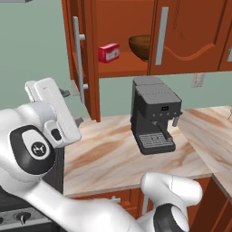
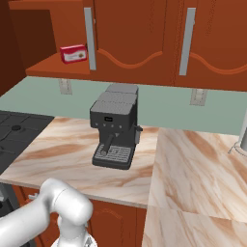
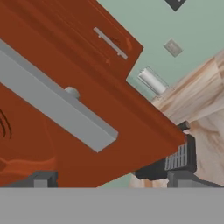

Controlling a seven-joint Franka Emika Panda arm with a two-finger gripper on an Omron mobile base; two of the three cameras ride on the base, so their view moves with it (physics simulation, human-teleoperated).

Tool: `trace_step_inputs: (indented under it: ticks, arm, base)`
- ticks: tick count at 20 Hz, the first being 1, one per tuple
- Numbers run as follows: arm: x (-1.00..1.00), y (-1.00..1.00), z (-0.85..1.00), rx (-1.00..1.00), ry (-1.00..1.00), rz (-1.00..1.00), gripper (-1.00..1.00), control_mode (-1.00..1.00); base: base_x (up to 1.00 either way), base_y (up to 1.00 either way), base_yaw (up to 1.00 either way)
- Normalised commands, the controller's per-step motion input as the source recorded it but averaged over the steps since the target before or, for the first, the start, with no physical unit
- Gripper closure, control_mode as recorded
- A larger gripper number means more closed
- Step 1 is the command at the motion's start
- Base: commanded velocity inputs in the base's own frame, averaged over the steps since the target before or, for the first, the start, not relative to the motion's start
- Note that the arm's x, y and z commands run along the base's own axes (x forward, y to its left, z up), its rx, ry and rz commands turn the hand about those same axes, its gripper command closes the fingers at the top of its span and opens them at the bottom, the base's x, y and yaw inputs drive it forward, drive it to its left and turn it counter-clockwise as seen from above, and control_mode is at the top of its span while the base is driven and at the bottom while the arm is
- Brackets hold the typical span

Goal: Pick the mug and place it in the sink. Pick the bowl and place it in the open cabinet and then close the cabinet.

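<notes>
- Brown bowl (image 1: pixel 139 45) sits on the open cabinet (image 1: pixel 118 63) shelf, near a red box (image 1: pixel 108 52).
- End effector (image 3: pixel 111 180) spread wide, just beside the door's silver handle (image 3: pixel 54 104), gripping nothing.

A dark grey coffee machine (image 1: pixel 154 115) is standing on the marble counter (image 1: pixel 104 158), near its back edge, just before the inner corner where the counter is turning. A small red box (image 1: pixel 108 52) is lying on a shelf above, near the shelf's front edge. A black stove (image 2: pixel 19 135) is sitting at the left end of the counter. Two wall outlets (image 2: pixel 64 86) are showing on the pale green wall behind.
</notes>
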Motion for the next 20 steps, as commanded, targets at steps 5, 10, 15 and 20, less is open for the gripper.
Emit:
trace_step_inputs:
  ticks: [5,10,15,20]
  arm:
    - [0.19,0.00,0.00,0.00,0.00,0.00,-1.00,-1.00]
    - [0.11,0.00,0.00,0.00,0.00,0.00,-1.00,-1.00]
    - [0.04,-0.01,0.00,0.00,0.00,0.00,-1.00,-1.00]
    - [0.01,-0.11,0.00,0.00,0.00,0.00,-1.00,-1.00]
  base:
    - [0.00,0.00,0.00]
    - [0.00,0.00,0.00]
    - [0.00,0.00,0.00]
    - [0.00,0.00,0.00]
